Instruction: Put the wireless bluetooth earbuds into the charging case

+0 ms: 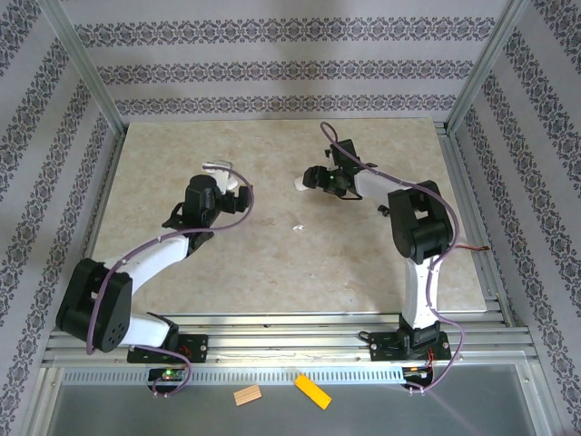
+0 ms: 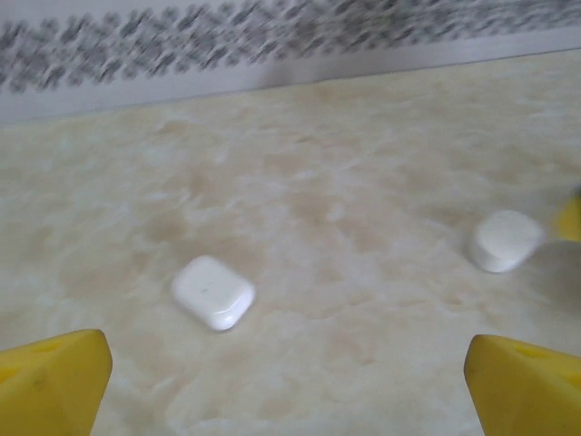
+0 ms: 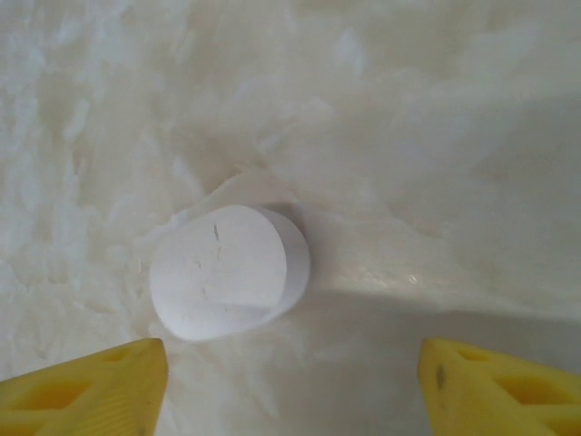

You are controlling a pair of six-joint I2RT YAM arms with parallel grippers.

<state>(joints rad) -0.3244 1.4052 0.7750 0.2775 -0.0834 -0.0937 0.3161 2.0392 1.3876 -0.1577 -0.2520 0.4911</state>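
A closed white charging case [image 2: 213, 291] lies flat on the table ahead of my left gripper [image 2: 289, 386]. That gripper is open, with its yellow fingertips [image 2: 50, 381] wide apart and nothing between them. A second white case [image 3: 227, 270] stands on the table just beyond my right gripper [image 3: 295, 391], toward its left finger. The right gripper is open too, and its pads [image 3: 504, 391] do not touch the case. In the top view this case [image 1: 300, 184] sits at the right gripper's [image 1: 311, 179] tip. A tiny white piece that looks like an earbud [image 1: 297, 227] lies alone near the table's middle.
The beige marbled table [image 1: 363, 263] has metal rails along its edges and patterned walls on three sides. In the left wrist view the second case [image 2: 504, 241] appears at the right. Two small blocks, one orange and one light tan, lie off the table by the arm bases.
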